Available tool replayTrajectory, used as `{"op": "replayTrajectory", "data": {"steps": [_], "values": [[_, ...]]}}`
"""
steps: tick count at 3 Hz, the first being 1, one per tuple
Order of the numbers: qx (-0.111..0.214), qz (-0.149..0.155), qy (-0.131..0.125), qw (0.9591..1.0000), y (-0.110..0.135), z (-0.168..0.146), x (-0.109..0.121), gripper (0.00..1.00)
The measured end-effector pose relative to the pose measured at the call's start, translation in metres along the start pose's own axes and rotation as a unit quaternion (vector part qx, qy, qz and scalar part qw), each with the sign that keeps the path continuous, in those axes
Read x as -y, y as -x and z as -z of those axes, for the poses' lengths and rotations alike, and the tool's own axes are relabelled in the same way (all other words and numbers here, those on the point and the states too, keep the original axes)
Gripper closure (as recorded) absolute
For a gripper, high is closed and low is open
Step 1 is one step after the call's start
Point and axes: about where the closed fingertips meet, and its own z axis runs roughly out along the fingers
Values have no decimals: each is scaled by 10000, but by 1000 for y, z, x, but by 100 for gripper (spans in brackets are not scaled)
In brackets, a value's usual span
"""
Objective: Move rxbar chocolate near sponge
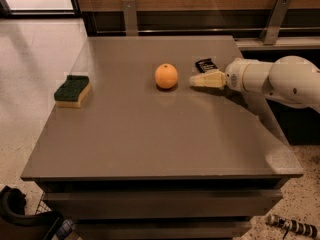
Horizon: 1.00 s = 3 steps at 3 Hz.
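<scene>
The rxbar chocolate (pixel 206 64) is a small black-wrapped bar lying flat on the grey table (pixel 150 129), at the back right. My gripper (pixel 194 80) comes in from the right on a white arm, low over the table. Its pale fingers point left, just in front of the bar and to the right of the orange. It holds nothing. The sponge (pixel 73 90), green on top with a yellow base, sits near the table's left edge, far from the bar.
An orange (pixel 166 76) sits mid-table between the sponge and the bar, just left of the gripper tips. Metal brackets (pixel 129 15) stand against the wooden back wall. The table's right edge drops to a speckled floor (pixel 300 194).
</scene>
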Motion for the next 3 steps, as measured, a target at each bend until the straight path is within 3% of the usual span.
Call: {"op": "replayTrajectory", "data": {"steps": [1,2,3], "values": [[-63,-211,19,9998,-15,-11,-2,0],[-68,-221,30,9997,-16,-12,-3,15],[-69,-221,31,9997,-15,-12,-3,38]]}}
